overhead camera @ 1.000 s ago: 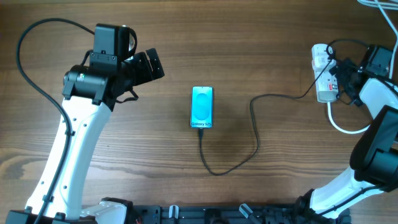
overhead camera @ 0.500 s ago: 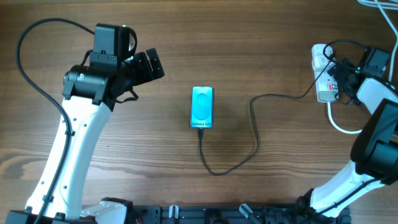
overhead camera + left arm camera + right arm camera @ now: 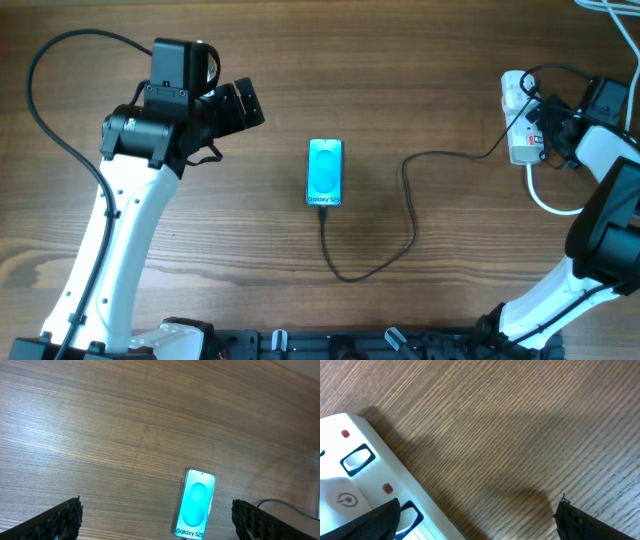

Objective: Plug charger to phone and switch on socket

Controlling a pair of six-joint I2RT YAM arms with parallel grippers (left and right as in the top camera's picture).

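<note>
The phone (image 3: 325,172) lies flat mid-table with its teal screen up, and shows in the left wrist view (image 3: 196,505). The thin black charger cable (image 3: 411,215) runs from the phone's near end, loops right and goes up to the white socket (image 3: 513,92) at the far right. My left gripper (image 3: 240,106) is open and empty, raised to the left of the phone (image 3: 160,527). My right gripper (image 3: 541,126) is open at the socket. In the right wrist view its left finger sits over a rocker switch on the socket (image 3: 355,475), and the jaws (image 3: 480,525) hold nothing.
A thick white cord (image 3: 545,200) curves from the socket towards the right arm. Red indicator dots (image 3: 387,488) and a second rocker switch (image 3: 357,457) show on the socket. More white cords (image 3: 620,25) run off the top right corner.
The right wrist has shifted slightly at the socket. The left arm, the phone and the cable have not moved.
</note>
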